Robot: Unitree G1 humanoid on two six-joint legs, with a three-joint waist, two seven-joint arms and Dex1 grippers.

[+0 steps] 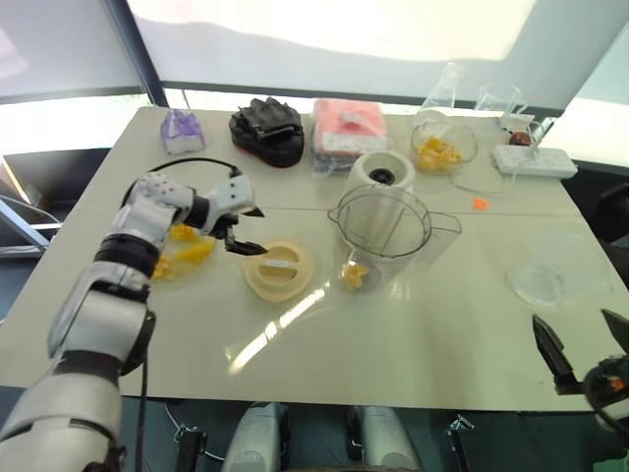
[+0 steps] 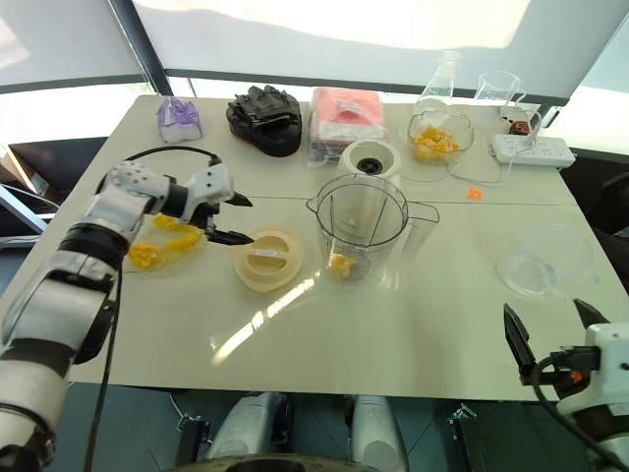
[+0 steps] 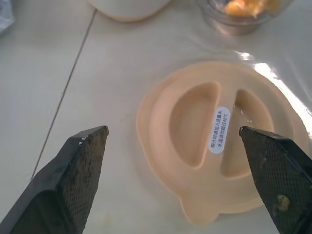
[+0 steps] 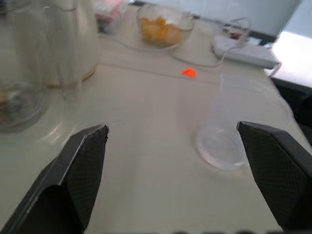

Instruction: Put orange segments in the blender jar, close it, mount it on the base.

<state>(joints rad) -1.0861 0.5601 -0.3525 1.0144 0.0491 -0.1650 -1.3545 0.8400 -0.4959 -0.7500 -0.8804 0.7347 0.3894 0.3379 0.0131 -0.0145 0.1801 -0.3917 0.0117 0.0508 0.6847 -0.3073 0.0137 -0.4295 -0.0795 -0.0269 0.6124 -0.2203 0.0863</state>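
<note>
At the near table edge, the right gripper (image 2: 546, 341) is held open and empty. Farther in, the left gripper (image 1: 242, 229) is spread wide over the flat round cream lid (image 1: 279, 268), just left of the clear tapered blender jar (image 1: 383, 236).

You're working in bright daylight from the windows behind the surface (image 1: 413, 344); they're blown out to white. A long glare streak lies on the surface near the lid (image 1: 280, 268), and it shows again in the left wrist view. Shadows are soft and faint. The right wrist view is blurred, with the far bowl (image 4: 161, 27) and power strip (image 4: 246, 51) smeared.
</note>
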